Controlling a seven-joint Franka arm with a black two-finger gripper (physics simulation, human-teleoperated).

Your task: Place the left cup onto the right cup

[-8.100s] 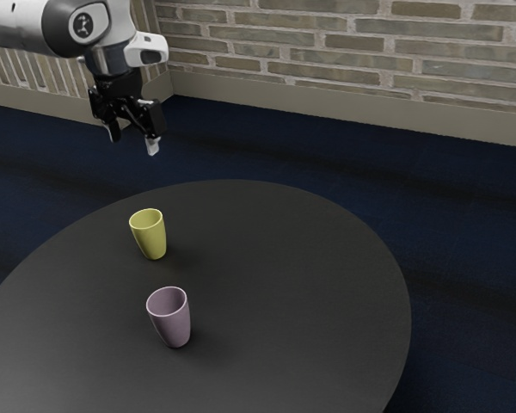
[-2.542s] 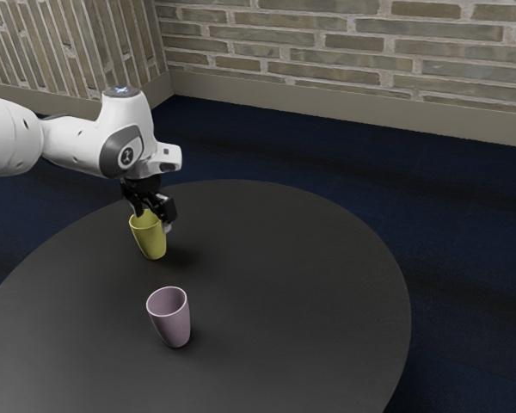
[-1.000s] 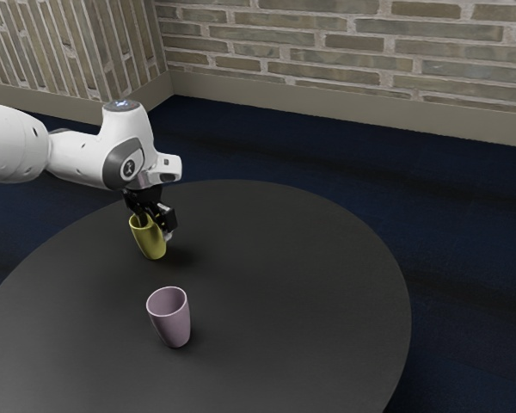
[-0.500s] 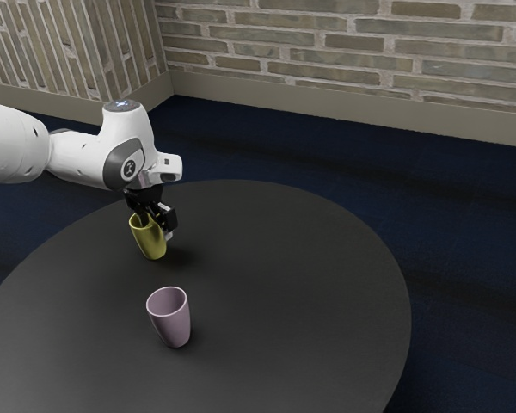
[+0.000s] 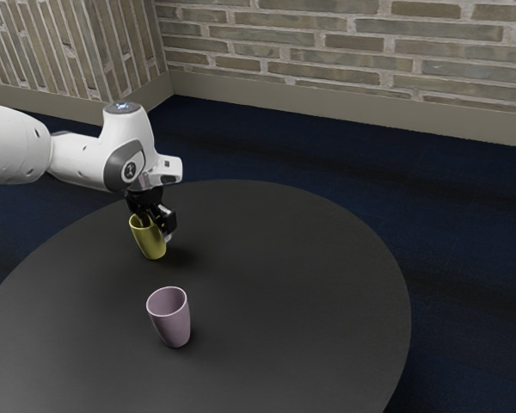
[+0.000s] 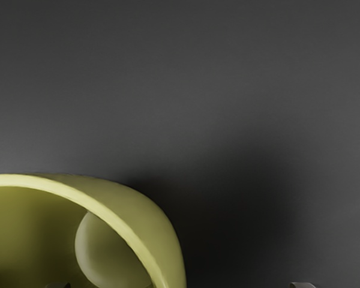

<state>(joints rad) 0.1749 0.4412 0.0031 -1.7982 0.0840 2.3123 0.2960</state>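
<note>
The yellow-green cup [image 5: 150, 240] stands on the round black table [image 5: 292, 284], toward the exterior view's left and leaning slightly. My gripper [image 5: 152, 220] is down at its rim, one finger inside the cup and one outside. In the wrist view the cup's rim and wall [image 6: 145, 223] curve just under the hand. Two fingertips [image 6: 302, 285] sit far apart on either side of the wall, so the gripper is open. The mauve cup [image 5: 168, 316] stands upright nearer the table's front, apart from the yellow one.
A brick wall [image 5: 353, 43] runs along the back and dark blue carpet [image 5: 430, 189] surrounds the table. The black tabletop stretches bare toward the exterior view's right of both cups.
Over the whole span my arm came down from high above to the yellow cup's rim. In the last second the hand and both cups have hardly moved.
</note>
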